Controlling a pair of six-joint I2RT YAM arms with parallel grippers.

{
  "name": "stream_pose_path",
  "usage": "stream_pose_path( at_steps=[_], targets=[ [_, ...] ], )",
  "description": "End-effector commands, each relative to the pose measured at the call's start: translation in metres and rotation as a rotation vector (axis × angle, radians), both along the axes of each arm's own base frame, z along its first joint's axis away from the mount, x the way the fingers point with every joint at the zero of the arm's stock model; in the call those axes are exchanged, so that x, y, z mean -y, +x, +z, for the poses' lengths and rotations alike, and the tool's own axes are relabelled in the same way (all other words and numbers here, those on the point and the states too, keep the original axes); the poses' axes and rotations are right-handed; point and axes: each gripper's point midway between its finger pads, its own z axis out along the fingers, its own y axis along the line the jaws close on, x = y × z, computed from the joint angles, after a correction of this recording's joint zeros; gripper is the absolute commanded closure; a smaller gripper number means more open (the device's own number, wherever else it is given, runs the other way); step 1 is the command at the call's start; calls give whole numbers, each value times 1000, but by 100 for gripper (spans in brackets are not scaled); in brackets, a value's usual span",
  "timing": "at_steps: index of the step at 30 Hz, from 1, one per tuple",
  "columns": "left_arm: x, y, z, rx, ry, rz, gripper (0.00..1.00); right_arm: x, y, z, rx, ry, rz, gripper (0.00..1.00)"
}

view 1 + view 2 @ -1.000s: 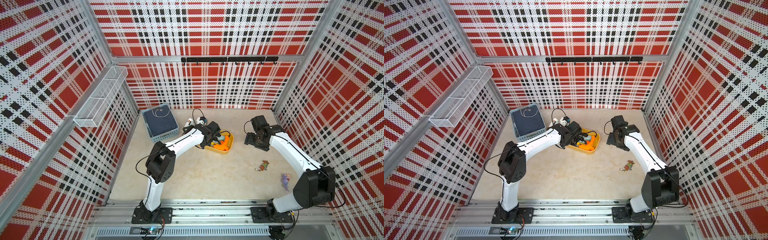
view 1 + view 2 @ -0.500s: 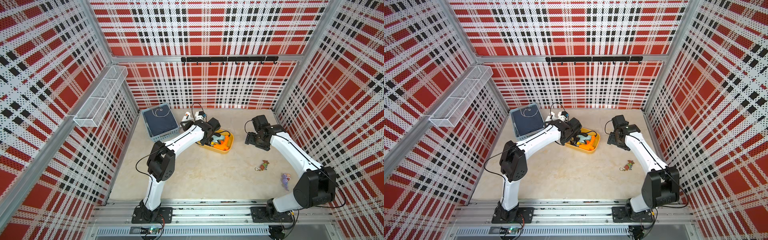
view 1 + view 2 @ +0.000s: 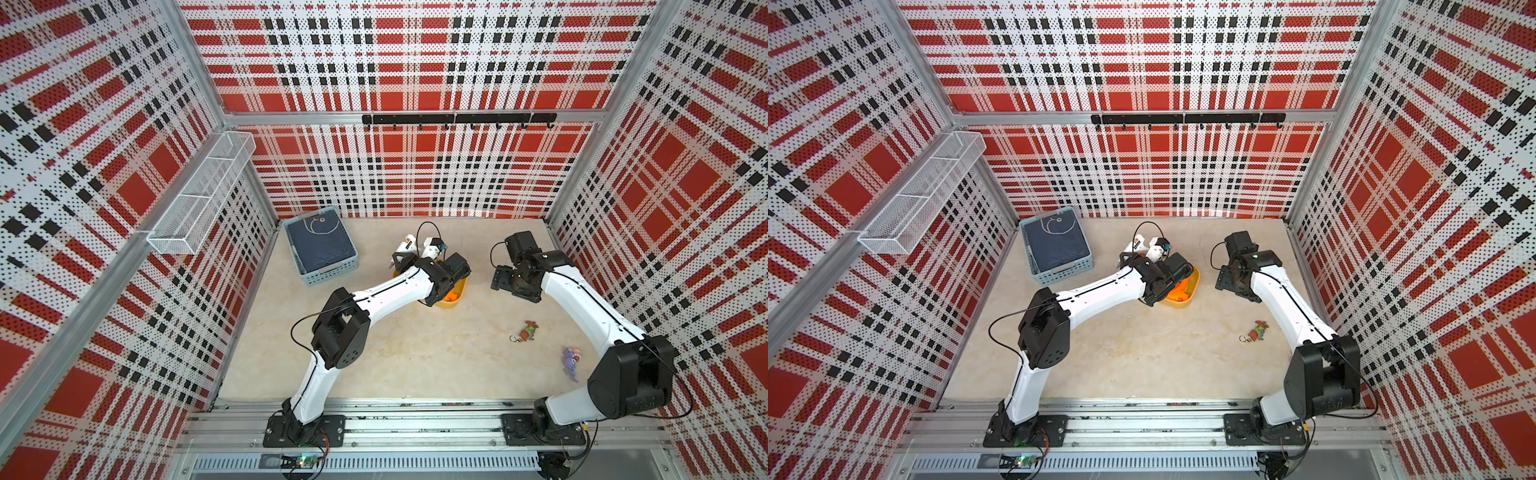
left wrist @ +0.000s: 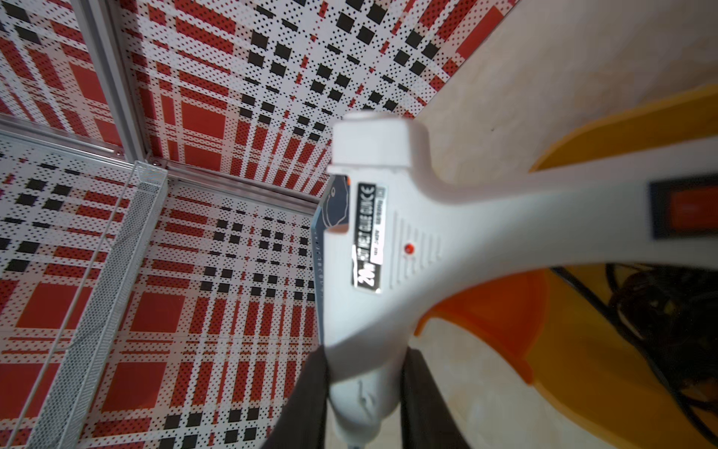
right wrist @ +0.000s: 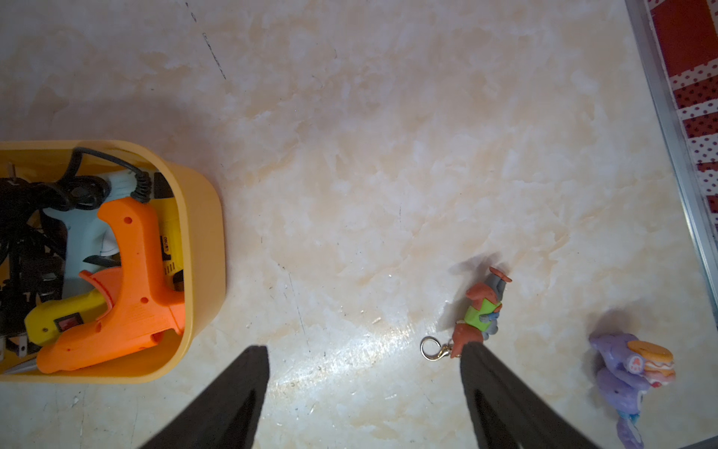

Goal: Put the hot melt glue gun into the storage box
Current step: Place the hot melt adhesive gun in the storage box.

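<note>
Left gripper [image 4: 365, 359]: jaws narrowed onto one end of the barrel of the white hot melt glue gun [image 4: 388, 233], dark fingers [image 4: 307, 388] pressed on both sides. The gun is lifted off the table. In both top views it hangs at the 11 o'clock edge of the storage box [image 3: 451, 301], with the left arm's own black cable looping up toward 12. In the left wrist view the handle reaches across the yellow rim; I cannot tell if it touches.

Right gripper [image 5: 363, 348]: jaws spread wide, nothing between them, hovering over bare table at about 3 o'clock from the box, well apart from it.

Table [image 3: 415, 353]: pale marbled top inside red plaid walls.

White wire-mesh rack [image 3: 199, 195]: mounted on the wall at 9 to 10 o'clock, above table level.

Black hook rail [image 3: 457, 119]: on the 12 o'clock wall.

Pale blue basket [image 3: 328, 274]: in the 11 o'clock corner, with a dark blue cloth [image 3: 320, 245] filling it.

Storage box: yellow tub with rounded corners, just toward 12 from table centre, partly under the left wrist. The right wrist view shows its contents: an orange glue gun [image 5: 132, 280] on top, a pale blue glue gun [image 5: 85, 233] and a yellow glue gun [image 5: 50, 318] beneath it, and tangled black cords [image 5: 31, 217].

Purple figure [image 3: 571, 361]: lying at 4 o'clock, near the right arm.

Keychain figure [image 3: 528, 331]: orange and green with a metal clasp, lying at 3 o'clock, near the purple one but apart.
</note>
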Motion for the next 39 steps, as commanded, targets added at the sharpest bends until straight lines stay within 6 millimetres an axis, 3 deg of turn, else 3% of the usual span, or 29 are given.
stream_pose_path(
  at_steps=[1, 5, 9, 12, 15, 19, 22, 29, 34, 39],
  targets=[
    [45, 0, -17, -45, -114, -88, 100, 5, -2, 3, 18, -5, -13, 15],
    [68, 1, -42, -113, -163, -124, 100, 5, -3, 3, 18, -3, -15, 15],
    [68, -2, -60, -154, -168, -122, 100, 6, -5, 3, 18, -3, -18, 15],
    [63, 0, -59, -162, -188, -111, 100, 6, -7, 2, 17, -1, -23, 15],
    [51, 6, -44, -137, -260, -75, 100, 7, -8, 1, 16, -1, -24, 15],
    [18, 19, -22, -148, -533, 45, 100, 7, -9, 2, 17, -3, -23, 15],
    [6, 18, -28, -264, -844, 150, 100, 7, -8, 3, 17, -1, -24, 15],
    [38, 4, -39, -449, -1217, 276, 100, 4, -5, 1, 7, 7, -17, 15],
    [64, 8, -23, -501, -1447, 349, 100, 4, -7, 0, -5, 3, -9, 15],
    [59, -21, -34, -541, -1604, 550, 100, 4, -9, 0, -12, 5, -5, 15]
  ],
)
